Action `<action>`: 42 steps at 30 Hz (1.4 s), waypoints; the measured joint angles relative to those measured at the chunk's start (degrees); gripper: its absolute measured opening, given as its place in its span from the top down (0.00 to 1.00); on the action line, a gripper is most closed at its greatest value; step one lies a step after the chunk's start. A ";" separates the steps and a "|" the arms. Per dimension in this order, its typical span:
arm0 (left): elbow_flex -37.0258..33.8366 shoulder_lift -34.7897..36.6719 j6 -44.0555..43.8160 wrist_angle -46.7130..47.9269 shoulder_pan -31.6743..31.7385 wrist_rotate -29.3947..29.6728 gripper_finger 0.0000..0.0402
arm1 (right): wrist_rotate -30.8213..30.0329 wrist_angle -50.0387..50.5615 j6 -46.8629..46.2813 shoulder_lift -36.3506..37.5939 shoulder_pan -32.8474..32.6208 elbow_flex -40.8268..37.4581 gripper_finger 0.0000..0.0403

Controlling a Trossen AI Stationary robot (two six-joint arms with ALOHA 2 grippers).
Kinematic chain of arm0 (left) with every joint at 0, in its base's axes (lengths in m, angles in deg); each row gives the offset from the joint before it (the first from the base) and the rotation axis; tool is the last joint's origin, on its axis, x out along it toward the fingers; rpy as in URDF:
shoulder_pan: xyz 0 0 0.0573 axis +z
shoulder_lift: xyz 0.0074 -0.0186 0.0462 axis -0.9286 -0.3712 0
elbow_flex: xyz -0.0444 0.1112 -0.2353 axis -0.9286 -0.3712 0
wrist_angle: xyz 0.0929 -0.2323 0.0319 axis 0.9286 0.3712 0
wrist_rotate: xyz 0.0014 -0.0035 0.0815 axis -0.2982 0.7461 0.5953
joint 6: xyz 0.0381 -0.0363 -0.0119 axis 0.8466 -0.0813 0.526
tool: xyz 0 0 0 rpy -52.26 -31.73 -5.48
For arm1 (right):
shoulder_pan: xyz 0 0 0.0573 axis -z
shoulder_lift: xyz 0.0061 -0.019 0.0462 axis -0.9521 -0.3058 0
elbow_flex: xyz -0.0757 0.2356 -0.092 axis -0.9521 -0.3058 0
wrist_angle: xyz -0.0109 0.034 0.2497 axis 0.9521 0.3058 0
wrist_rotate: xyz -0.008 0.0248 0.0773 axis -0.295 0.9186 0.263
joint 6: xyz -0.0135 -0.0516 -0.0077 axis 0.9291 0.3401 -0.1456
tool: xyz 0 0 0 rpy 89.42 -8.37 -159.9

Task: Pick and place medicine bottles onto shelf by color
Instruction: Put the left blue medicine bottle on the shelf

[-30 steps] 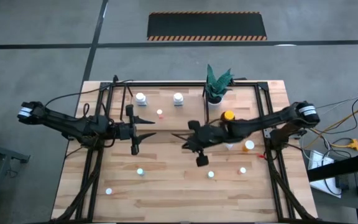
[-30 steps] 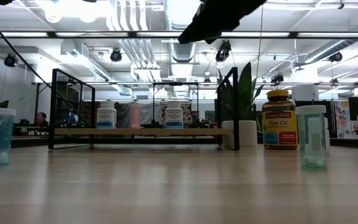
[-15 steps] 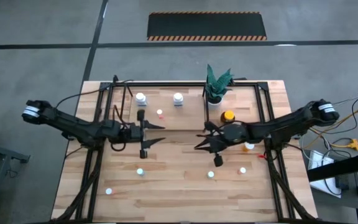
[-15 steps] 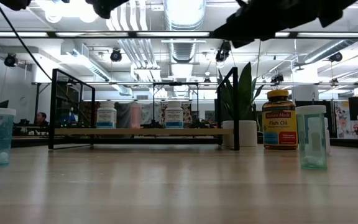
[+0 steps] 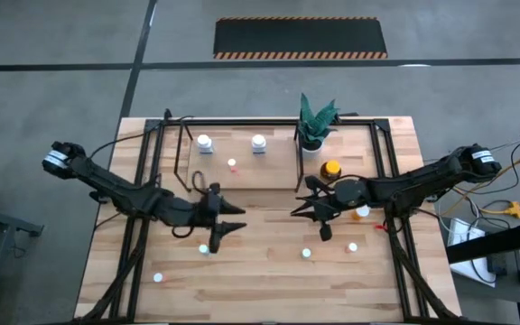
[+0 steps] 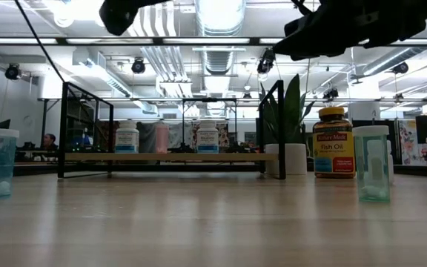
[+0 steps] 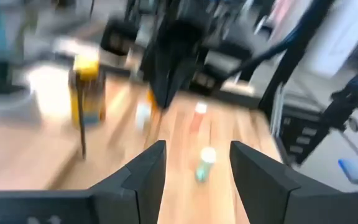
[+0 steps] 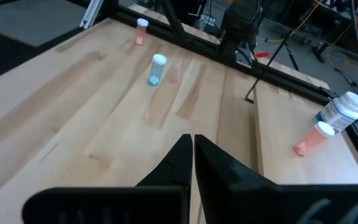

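The shelf (image 5: 242,171) is a light-wood panel framed by black bars at the table's far side. Two white-capped bottles (image 5: 204,143) (image 5: 258,143) and a pink one (image 5: 232,164) stand on it. The amber yellow-capped bottle (image 5: 331,169) and a white-capped orange one (image 5: 361,211) stand on the tabletop to the shelf's right. Pale green bottles (image 5: 203,248) (image 5: 306,254) (image 5: 352,246) stand nearer me. My left gripper (image 5: 236,218) hovers open above the table's middle, just far of a pale green bottle. My right gripper (image 5: 296,209) hovers shut left of the amber bottle.
A green spiky plant in a white pot (image 5: 312,135) stands at the shelf's far right corner. Black frame bars (image 5: 395,226) run along both table sides. Another small bottle (image 5: 158,277) stands near the near left corner. Bare wood lies between the grippers and toward the near edge.
My left gripper has moved toward the table's right and near edge, ending just far of a pale green bottle. My right gripper has drawn back toward the table's right, nearer the amber bottle. No bottle has moved.
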 joint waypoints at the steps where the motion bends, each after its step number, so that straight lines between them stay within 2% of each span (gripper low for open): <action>1: 2.22 -0.71 -3.30 5.66 -0.46 0.48 0.60 | -0.02 0.02 -0.02 -0.06 0.00 -0.02 0.98; 5: 11.59 -5.08 -15.31 27.65 -2.26 0.56 0.60 | 0.00 0.56 -0.29 -0.06 -0.02 -0.08 0.98; 9: 20.54 -11.12 -25.13 47.81 -4.38 -3.32 0.60 | 0.00 1.08 -0.45 -0.06 -0.02 -0.11 0.98; 14: 27.49 -19.00 -29.24 61.83 -6.80 -11.40 0.60 | 0.02 1.07 -0.52 -0.06 -0.02 -0.15 0.98; 19: 27.76 -23.34 -29.57 66.52 -7.54 -17.58 0.60 | 0.39 1.04 -0.52 -0.08 -0.02 -0.36 0.98; 24: 25.93 -24.25 -29.57 69.41 -7.52 -21.69 0.56 | 0.42 1.07 -0.52 -0.10 -0.02 -0.50 0.98; 33: 23.07 -24.17 -28.48 69.59 -7.52 -22.66 0.38 | 0.42 1.07 -0.52 -0.13 -0.02 -0.65 0.98; 42: 18.97 -24.14 -24.08 64.25 -7.81 -22.77 0.37 | 0.42 1.05 -0.52 -0.15 -0.02 -1.00 0.98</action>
